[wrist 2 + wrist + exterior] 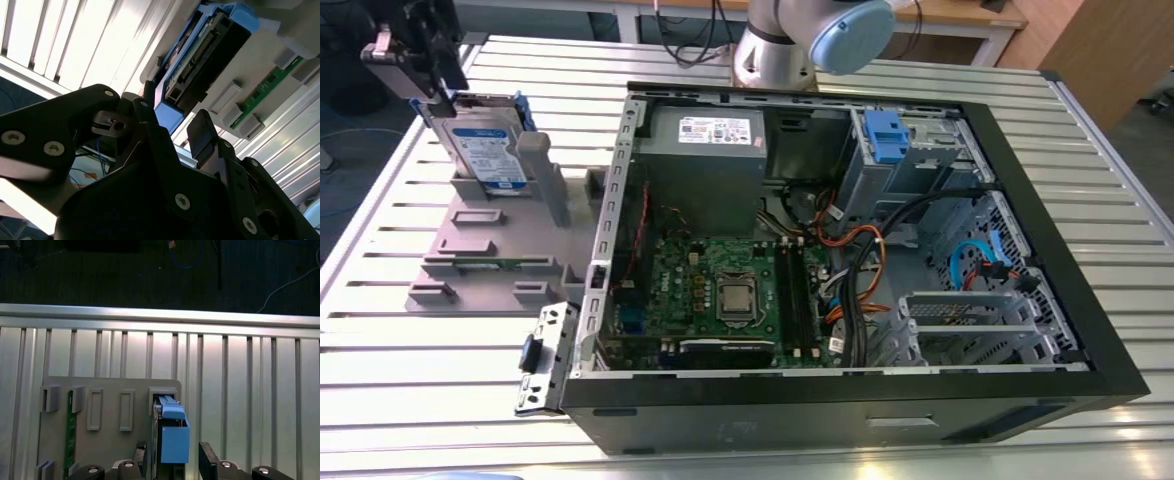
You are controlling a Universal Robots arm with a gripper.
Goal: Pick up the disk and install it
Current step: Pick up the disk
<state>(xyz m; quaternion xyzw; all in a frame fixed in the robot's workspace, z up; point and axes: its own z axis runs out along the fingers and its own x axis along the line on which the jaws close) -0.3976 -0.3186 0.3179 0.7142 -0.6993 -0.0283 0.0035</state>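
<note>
open gripper straddles the upright disk

the gripper (173,449) is released. its black fingers (206,456), cut off at the frame edge, sit one on each side of the disk (486,148), with a gap beside one. the disk stands on edge in a grey plastic holder (480,255) on the ribbed metal table (400,385), beside the open computer case (787,425).

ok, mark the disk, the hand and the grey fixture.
disk (483,148), exterior view, on its white label.
hand (174,449), first wrist view, midway between its fingertips.
grey fixture (520,235), exterior view, bare top face.
</note>
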